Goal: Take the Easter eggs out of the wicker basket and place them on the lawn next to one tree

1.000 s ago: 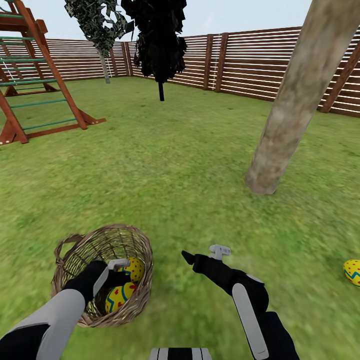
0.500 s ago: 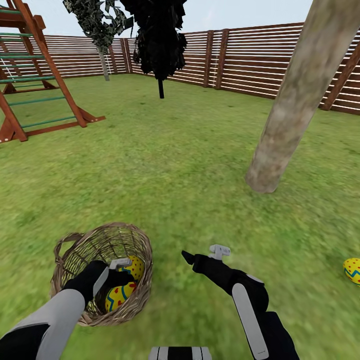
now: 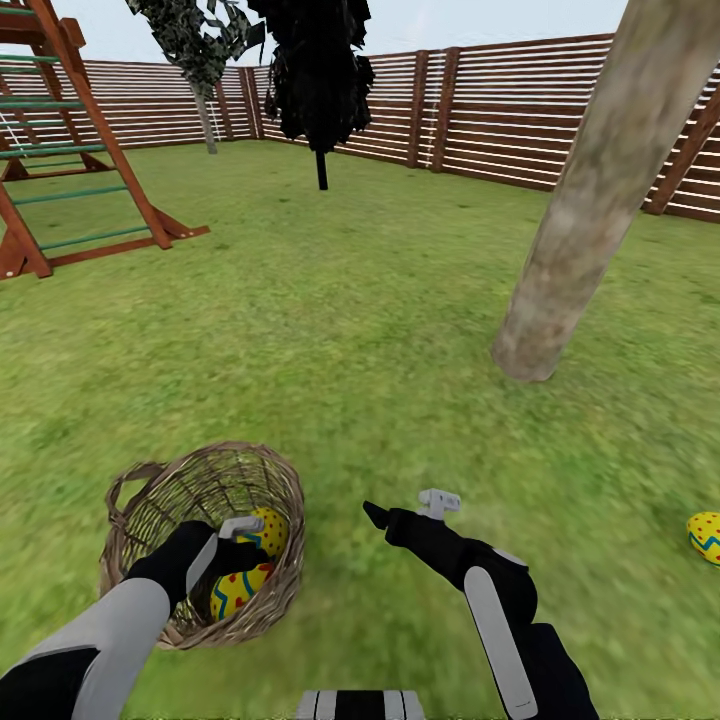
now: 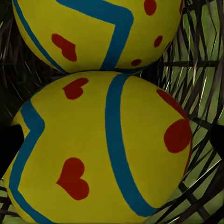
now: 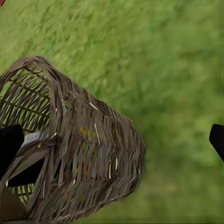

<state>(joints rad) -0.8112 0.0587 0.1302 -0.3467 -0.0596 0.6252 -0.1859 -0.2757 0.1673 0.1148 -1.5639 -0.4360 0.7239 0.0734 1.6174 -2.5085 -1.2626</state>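
1. Gripper stuff first: the left gripper (image 3: 232, 545) was down inside the wicker basket (image 3: 270, 480) at the lower left of the head view, right over the nearer egg (image 3: 237, 590). Honestly couldn't tell how wide its jaws were or whether it had hold of anything; the wrist camera was crammed with yellow shell.
2. The right gripper (image 3: 405, 510) hung over bare lawn (image 3: 350, 330) at lower centre, jaws apart, nothing in them.
3. Two eggs sat in the basket, the nearer one touching the farther egg (image 3: 268, 532). In the left wrist view the nearer egg (image 4: 100, 149) lay with its long axis running across the frame, narrower end toward the left edge as far as I could judge.
4. A third egg (image 3: 705, 537) was already out on the grass at the right edge, near the tree (image 3: 590, 210) trunk.
5. So my read: mid-pick of egg number two. Next move looked like closing squarely across the short axis, since it's round and could slip, then lifting clear of the rim and carrying it over by the loose egg.
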